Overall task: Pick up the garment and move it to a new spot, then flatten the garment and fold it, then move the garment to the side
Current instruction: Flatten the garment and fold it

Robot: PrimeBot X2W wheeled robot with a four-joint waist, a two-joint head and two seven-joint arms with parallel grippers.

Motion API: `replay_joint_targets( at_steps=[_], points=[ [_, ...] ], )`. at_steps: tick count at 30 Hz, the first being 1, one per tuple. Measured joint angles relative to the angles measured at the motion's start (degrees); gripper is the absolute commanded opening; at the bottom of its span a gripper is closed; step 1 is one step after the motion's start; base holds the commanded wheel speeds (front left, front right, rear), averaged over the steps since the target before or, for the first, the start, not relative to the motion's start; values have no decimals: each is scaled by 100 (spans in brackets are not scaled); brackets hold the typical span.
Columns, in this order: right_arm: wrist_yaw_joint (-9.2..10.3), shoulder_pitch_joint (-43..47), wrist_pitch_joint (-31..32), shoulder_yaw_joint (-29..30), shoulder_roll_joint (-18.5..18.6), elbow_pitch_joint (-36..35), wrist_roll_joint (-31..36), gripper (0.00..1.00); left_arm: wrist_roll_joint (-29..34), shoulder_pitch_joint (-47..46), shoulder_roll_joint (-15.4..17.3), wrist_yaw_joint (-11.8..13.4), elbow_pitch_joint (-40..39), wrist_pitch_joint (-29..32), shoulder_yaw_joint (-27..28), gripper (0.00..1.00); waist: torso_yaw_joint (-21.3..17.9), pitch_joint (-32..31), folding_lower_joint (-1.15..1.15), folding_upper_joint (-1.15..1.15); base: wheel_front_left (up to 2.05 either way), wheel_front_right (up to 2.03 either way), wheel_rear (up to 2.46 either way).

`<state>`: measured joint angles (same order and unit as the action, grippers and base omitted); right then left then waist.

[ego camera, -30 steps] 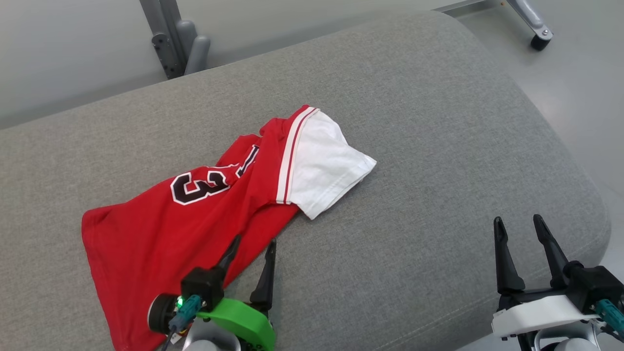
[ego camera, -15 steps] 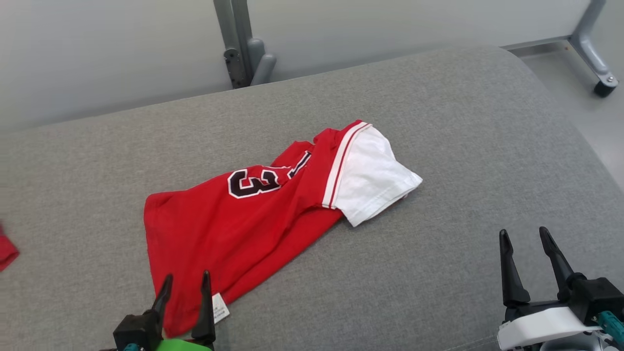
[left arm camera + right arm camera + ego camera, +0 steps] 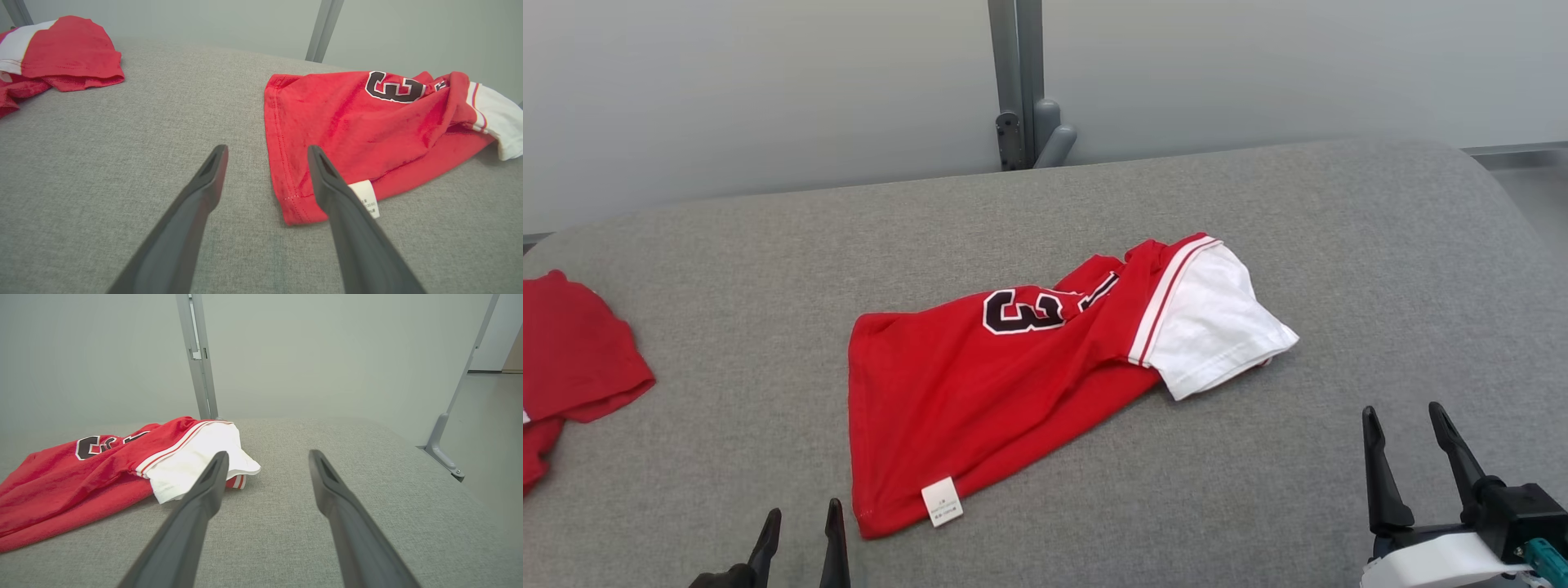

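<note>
While both hands sit low at the near edge, the garment is lying on its own roughly in the middle of the grey fabric surface, with nothing gripping it. It's red and rumpled rather than flat. A black number outlined in white shows on top, partly lost in a fold, and a white sleeve with red and white striping sticks out toward the robot's right. A little white label pokes out at the hem on the near corner. The left hand is near that corner, fingers spread apart with nothing between them. In its wrist view one finger overlaps the label and hem, but it isn't touching the cloth. The right hand is off at the robot's right, well apart from the garment, fingers also spread wide and empty over bare fabric. Over at the left edge there's a second red garment bunched up, well apart from the main one. Behind the surface is a pale wall with a grey post running up it.
</note>
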<state>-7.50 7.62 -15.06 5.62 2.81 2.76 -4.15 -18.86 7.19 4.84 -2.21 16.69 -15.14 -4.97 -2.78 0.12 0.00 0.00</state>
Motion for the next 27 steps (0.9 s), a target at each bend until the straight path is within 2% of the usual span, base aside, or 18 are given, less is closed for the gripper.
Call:
replay_joint_targets(
  at_steps=[8, 15, 19, 27],
  points=[
    [0, 7, 0, -10, 0, 14, 7, 100, 137, 52, -64, -160, 15, 0, 157, 100, 190, -83, 0, 0, 0, 0, 0],
    [0, 13, 0, -46, 0, 13, 8, 100, 190, 53, -136, -256, 90, 0, 169, 100, 201, -80, 0, 0, 0, 0, 0],
    [0, 7, 0, -80, 1, 27, 9, 100, 209, -2, -169, -338, 644, 1, -115, 100, 170, -57, 0, 0, 0, 0, 0],
    [0, -61, 0, -133, 29, 53, 16, 100, -29, -697, -182, -472, 1605, 52, -495, 100, 39, 11, 0, 0, 0, 0, 0]
  ],
)
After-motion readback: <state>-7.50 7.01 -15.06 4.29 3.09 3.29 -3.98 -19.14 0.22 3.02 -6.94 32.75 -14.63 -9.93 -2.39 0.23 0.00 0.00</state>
